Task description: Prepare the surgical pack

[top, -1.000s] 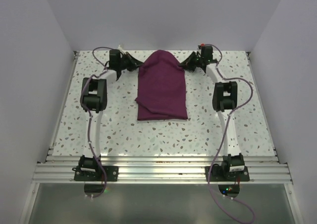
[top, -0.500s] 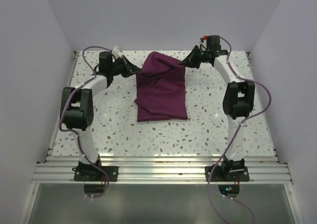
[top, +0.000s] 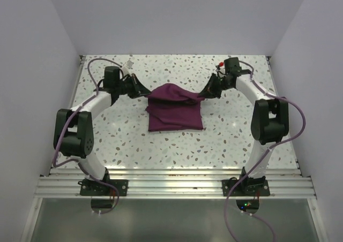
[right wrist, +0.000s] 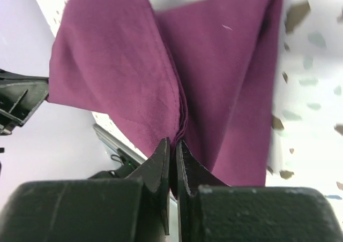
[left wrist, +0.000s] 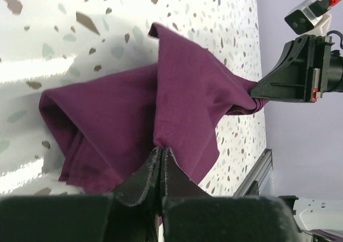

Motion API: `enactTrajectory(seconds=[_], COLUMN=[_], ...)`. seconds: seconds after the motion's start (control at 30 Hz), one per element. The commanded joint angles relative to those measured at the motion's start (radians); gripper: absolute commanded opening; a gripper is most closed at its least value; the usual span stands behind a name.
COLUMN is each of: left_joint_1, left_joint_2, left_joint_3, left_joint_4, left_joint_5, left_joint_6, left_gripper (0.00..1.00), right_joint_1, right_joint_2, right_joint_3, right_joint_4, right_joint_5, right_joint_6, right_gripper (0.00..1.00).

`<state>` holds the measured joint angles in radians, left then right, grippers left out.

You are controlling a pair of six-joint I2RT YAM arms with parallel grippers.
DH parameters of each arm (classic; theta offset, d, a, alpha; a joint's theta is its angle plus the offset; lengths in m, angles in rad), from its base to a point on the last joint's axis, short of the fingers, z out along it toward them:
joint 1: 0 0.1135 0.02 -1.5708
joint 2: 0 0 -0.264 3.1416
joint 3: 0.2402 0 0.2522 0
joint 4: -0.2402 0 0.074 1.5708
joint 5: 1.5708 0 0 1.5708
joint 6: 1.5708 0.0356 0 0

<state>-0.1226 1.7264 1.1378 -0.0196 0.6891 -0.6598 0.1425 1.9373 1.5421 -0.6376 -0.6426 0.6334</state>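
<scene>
From above, the soft purple cloth (top: pixel 174 113) lies folded on the speckled table (top: pixel 134 143), its 2 raised far corners pinched by the left gripper (top: pixel 146 93) and right gripper (top: pixel 204 95); each wrist view shows black tapered fingers (left wrist: pixel 153 169) clamped tight on matte woven folds.

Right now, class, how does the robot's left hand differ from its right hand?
The left hand pinches the purple cloth at its left far corner; the right hand pinches the right far corner. A red-tipped part sits beside the right hand; a white piece sits by the left hand. Shared: both are shut on the cloth, pointing toward each other.
</scene>
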Motion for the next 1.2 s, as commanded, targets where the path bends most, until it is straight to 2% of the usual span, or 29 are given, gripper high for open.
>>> enactTrajectory(seconds=[0.0,0.37,0.7,0.77,0.8,0.83,0.9,0.93,1.07,1.17], left_joint_1=[-0.002,-0.017,-0.017,-0.017,-0.017,-0.015,-0.015,-0.015,-0.015,-0.015], left_joint_2=[-0.065,-0.096,-0.048,-0.068,-0.085,-0.105,-0.171,-0.2,-0.186,-0.143], left_joint_3=[-0.064,-0.219,-0.204,-0.21,-0.214,-0.213,-0.205,-0.193,-0.142,-0.109], left_joint_4=[-0.051,-0.056,-0.111,-0.111,-0.108,-0.102,-0.095,-0.083,-0.046,-0.022], left_joint_5=[0.013,0.026,0.03,0.059,0.069,0.072,0.066,0.056,0.055,0.04], left_joint_6=[0.06,0.091,0.14,0.157,0.175,0.189,0.222,0.23,0.232,0.195], left_gripper=[0.0,0.0,0.0,0.27,0.37,0.5,0.6,0.66,0.7,0.7], right_joint_1=[0.003,0.006,0.009,0.009,0.009,0.011,0.014,0.014,0.025,0.063], right_joint_2=[-0.093,-0.112,-0.055,-0.049,-0.049,-0.057,-0.083,-0.09,-0.063,0.06], right_joint_3=[-0.068,-0.206,-0.257,-0.226,-0.206,-0.168,-0.13,-0.091,-0.004,0.148], right_joint_4=[-0.037,-0.02,-0.019,-0.043,-0.069,-0.076,-0.062,-0.048,0.071,0.078], right_joint_5=[0.0,0.024,0.041,0.035,0.035,0.035,0.05,0.061,0.011,-0.043], right_joint_6=[-0.055,-0.095,-0.152,-0.19,-0.207,-0.242,-0.264,-0.271,-0.265,-0.282], right_gripper=[0.0,0.0,0.0,0.09,0.21,0.4,0.56,0.67,0.83,0.84])
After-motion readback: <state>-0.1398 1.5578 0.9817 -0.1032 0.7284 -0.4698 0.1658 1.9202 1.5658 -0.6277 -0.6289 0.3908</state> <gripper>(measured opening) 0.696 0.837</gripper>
